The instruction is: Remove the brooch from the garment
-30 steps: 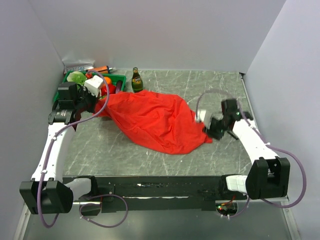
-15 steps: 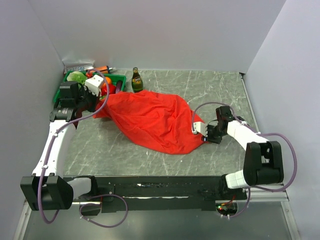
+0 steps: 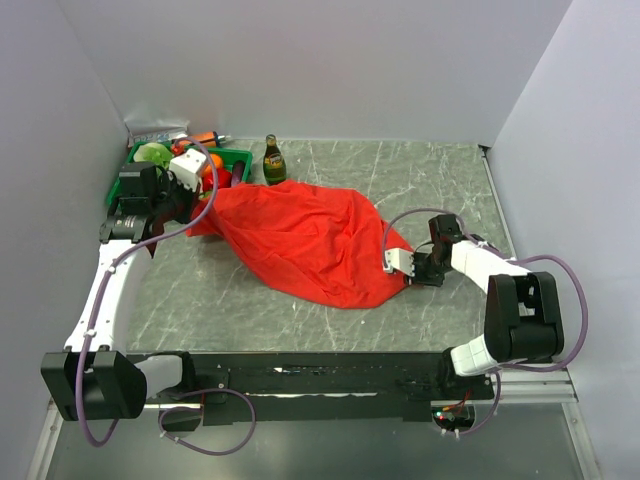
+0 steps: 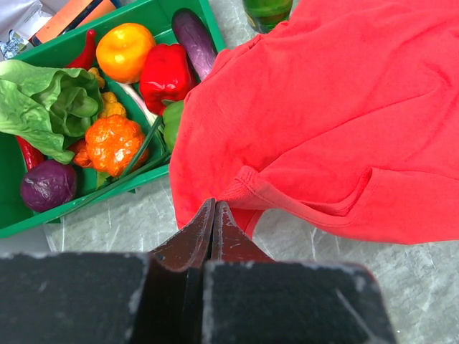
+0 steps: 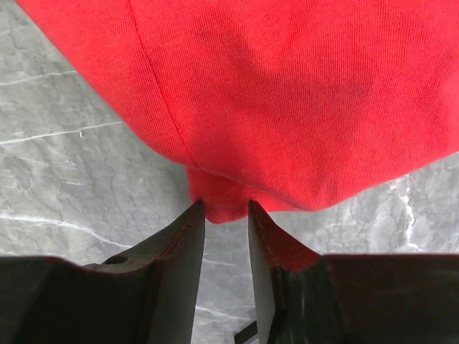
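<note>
Fingers (image 5: 188,236) of right gripper (image 5: 226,211) are standing partly apart, straddling a small nub of garment (image 5: 287,93) hem that is sitting between the tips, low over the table (image 5: 64,179). Cannot tell whether they are pinching it or only flanking it. Garment is lying heaped across mid-table, spreading from this near right corner toward the far left.

Further out, left gripper (image 4: 214,204) is showing fingers pressed together, tips meeting a ribbed edge of the cloth. Whether any fabric is caught between them, cannot tell. Beyond it, tray (image 4: 86,204) of vegetables and bottle (image 3: 273,160) are sitting just beside the garment's far edge.

Brooch is not showing in any view; no gold speck on the exposed red.

Judging: task is looking early. Arms are working at opposite ends of the garment, likely to spread the cloth. Finding the brooch, gripping it and pulling it free are all remaining.
</note>
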Robot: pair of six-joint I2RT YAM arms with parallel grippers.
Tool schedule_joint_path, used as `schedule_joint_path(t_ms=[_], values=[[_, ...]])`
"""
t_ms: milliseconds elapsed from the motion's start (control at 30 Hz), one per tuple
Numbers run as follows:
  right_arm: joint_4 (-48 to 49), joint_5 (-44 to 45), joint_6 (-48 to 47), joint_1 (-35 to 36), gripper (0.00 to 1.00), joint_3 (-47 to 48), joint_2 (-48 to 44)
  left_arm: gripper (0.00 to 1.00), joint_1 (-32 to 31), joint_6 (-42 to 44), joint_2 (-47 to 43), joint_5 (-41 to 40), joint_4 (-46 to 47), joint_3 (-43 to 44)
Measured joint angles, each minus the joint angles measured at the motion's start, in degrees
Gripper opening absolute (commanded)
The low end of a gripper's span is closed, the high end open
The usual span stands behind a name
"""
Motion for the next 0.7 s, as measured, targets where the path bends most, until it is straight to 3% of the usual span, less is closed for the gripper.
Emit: schedule_joint_path(t_ms=[133, 200, 233, 267, 367, 567, 700], values=[[0.2, -0.1, 0.0, 0.4, 0.4, -0.1, -0.1, 0.01, 0.0, -0.1, 0.3, 0.0, 0.3, 0.0], [0.6, 0.2, 0.0, 0.9, 0.33, -0.5, -0.4, 0.01, 0.0, -0.4, 0.5, 0.0, 0.7, 0.0], [0.6, 0.5, 0.0, 1.2, 0.29, -0.6, -0.5, 0.01, 0.0, -0.5, 0.6, 0.0, 0.9, 0.0], [0.5, 0.7, 0.0, 1.7, 0.14, -0.7, -0.5, 0.01, 0.0, -0.5, 0.7, 0.0, 0.9, 0.0], [0.1, 0.6, 0.3, 2.8, 0.0, -0.9, -0.4, 0.01, 0.0, -0.7, 0.7, 0.0, 1.0, 0.0], [-1.2, -0.5, 7.6, 1.8, 0.0, 1.5, -0.7, 0.01, 0.0, -0.9, 1.6, 0.3, 0.9, 2.6], [-4.7, -2.8, 19.1, -4.6, 0.0, 15.8, -1.2, 0.01, -0.1, -2.4, 3.8, 0.4, 1.9, 9.4]])
